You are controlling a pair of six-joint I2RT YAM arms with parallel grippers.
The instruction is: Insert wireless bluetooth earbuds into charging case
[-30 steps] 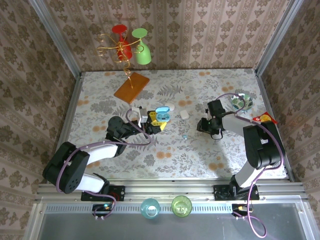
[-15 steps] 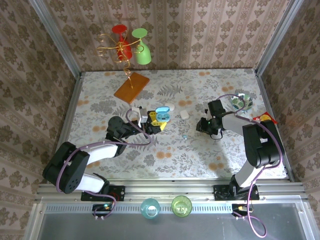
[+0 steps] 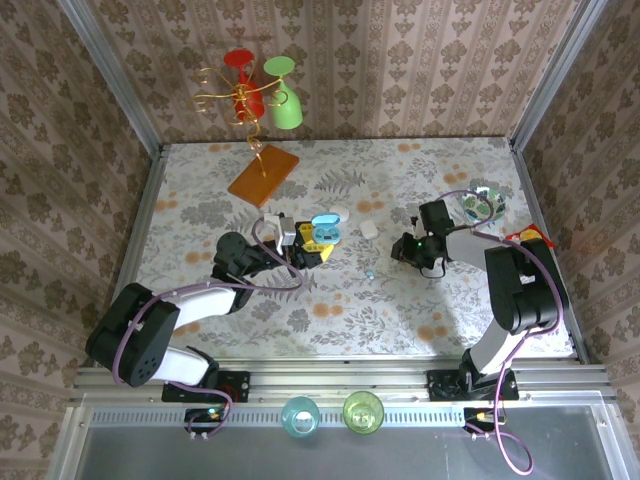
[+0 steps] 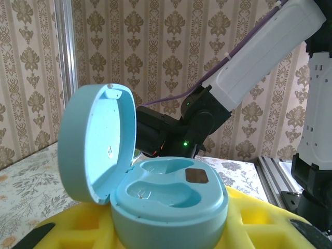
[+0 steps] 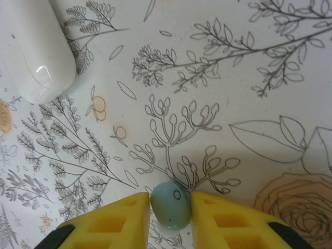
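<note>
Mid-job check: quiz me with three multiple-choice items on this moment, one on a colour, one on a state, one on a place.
1. What colour is the charging case between the left fingers? A) white B) red C) pale blue
2. How is its lid? A) open B) shut C) taken off
3. Where is the pale blue earbud? A) inside the case B) between the right fingers C) on the lid
Answers: 1 C, the whole shell is pale blue; 2 A, the lid stands up on its hinge, baring the inside; 3 B, the yellow fingers flank it in the right wrist view.
</note>
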